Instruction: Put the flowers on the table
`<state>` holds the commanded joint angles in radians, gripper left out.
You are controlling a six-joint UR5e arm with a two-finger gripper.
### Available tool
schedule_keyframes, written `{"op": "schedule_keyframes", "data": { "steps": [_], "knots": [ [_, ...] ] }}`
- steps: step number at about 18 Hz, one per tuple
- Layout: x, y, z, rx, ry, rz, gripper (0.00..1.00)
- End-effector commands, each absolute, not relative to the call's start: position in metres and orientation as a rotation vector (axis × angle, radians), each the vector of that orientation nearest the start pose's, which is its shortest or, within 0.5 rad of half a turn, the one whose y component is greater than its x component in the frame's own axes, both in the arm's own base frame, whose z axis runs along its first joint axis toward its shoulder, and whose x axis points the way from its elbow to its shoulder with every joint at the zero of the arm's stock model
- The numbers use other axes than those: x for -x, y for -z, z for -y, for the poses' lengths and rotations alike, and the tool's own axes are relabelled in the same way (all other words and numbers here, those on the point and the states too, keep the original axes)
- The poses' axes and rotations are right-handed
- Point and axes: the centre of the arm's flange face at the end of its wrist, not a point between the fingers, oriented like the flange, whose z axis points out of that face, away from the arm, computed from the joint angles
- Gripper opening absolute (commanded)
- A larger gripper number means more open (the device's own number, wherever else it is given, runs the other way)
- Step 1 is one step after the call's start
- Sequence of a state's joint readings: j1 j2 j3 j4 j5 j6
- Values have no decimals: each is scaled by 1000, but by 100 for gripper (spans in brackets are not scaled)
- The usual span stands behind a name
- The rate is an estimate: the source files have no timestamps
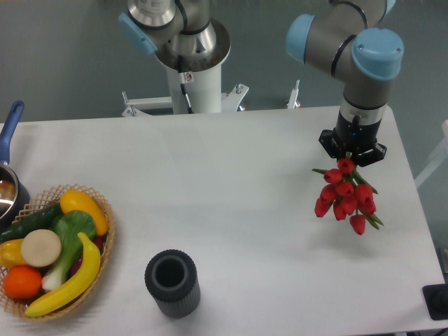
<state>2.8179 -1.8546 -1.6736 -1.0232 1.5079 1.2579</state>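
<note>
From my fixed camera, the gripper [352, 155] hangs over the right side of the white table [231, 182], clamped on the stems of a bunch of red flowers [346, 196] whose heads droop below it. I see a dark ribbed vase [172, 283] upright near the front edge and a wicker basket [105, 245] of produce at far left.

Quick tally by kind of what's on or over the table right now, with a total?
Flower bunch, held in the gripper: 1
Black vase: 1
Basket of produce: 1
Pot, at the left edge, partly cut off: 1
Total: 4
</note>
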Motion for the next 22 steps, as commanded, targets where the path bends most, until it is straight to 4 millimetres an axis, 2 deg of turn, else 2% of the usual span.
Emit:
{"op": "schedule_keyframes", "data": {
  "steps": [8,14,16,22],
  "knots": [
    [518,-335,-324,3027,-185,-14,5],
    [513,-303,-335,3048,-107,-28,7],
    [511,-290,-346,3055,-76,-36,8],
    [511,-265,-360,3060,-57,-45,19]
  ]
}}
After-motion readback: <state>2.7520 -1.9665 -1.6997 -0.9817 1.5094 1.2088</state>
